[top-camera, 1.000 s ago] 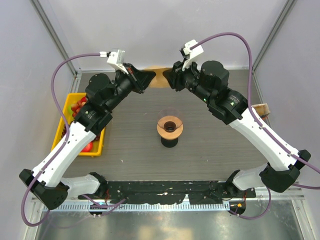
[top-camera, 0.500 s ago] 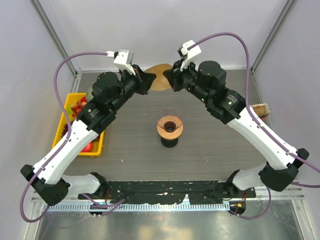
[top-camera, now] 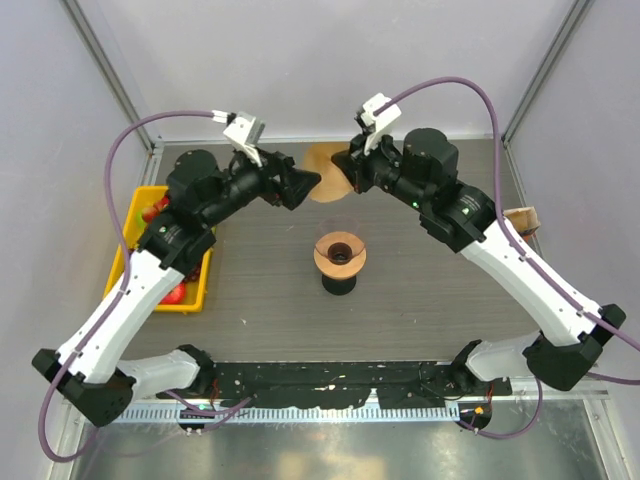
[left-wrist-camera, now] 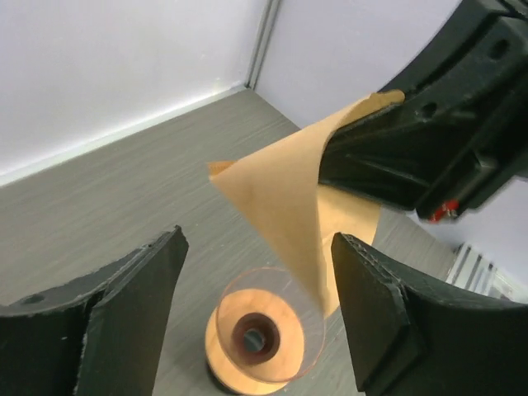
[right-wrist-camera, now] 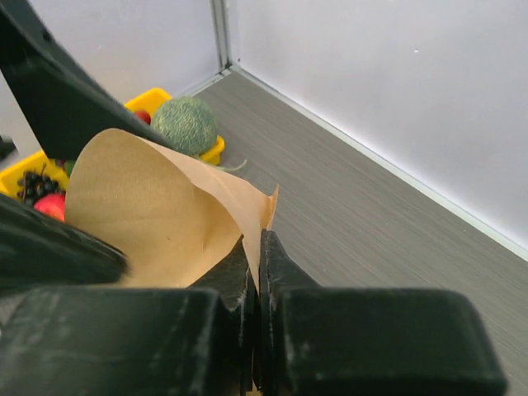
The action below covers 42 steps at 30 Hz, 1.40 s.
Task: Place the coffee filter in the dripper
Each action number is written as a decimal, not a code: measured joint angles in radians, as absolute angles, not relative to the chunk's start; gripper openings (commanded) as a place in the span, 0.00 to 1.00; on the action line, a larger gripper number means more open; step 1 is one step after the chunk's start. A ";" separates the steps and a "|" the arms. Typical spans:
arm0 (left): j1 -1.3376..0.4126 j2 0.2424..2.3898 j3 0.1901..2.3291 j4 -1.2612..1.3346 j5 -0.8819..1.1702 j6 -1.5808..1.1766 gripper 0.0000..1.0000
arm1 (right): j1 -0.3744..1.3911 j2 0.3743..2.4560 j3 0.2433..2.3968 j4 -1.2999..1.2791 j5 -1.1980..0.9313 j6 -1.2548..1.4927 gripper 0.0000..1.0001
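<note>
Pinching one edge of the coffee filter [right-wrist-camera: 157, 206], the right gripper [right-wrist-camera: 256, 247] is shut tight and holds the paper up in the air. The left gripper [left-wrist-camera: 260, 242] is wide open beside it, holding nothing. The dripper [top-camera: 340, 255] stands on the table [top-camera: 250, 290] below.

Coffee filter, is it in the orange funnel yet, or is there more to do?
Not yet. Done: the coffee filter is up in the air. In hand: the right end effector is shut on its edge; the left end effector is open, not gripping. Left: carry it over the empty dripper and lower it in.
</note>
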<state>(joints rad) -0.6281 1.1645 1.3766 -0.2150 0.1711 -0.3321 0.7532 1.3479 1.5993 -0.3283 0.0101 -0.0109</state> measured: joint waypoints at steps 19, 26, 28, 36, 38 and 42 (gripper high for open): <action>-0.426 1.085 1.501 -0.653 0.894 0.368 0.81 | 0.672 1.116 1.417 -0.331 -0.769 -0.412 0.05; -0.594 1.077 1.468 -0.709 0.799 0.508 0.72 | 0.714 1.126 1.419 -0.350 -0.849 -0.454 0.05; -0.611 1.069 1.468 -0.709 0.781 0.530 0.68 | 0.725 1.126 1.422 -0.365 -0.859 -0.463 0.05; -0.671 1.065 1.467 -0.709 0.744 0.606 0.41 | 0.746 1.126 1.429 -0.395 -0.873 -0.470 0.05; -0.674 1.065 1.468 -0.710 0.744 0.616 0.36 | 0.745 1.126 1.430 -0.396 -0.873 -0.470 0.05; -0.674 1.065 1.467 -0.715 0.759 0.634 0.31 | 0.745 1.126 1.431 -0.398 -0.873 -0.474 0.05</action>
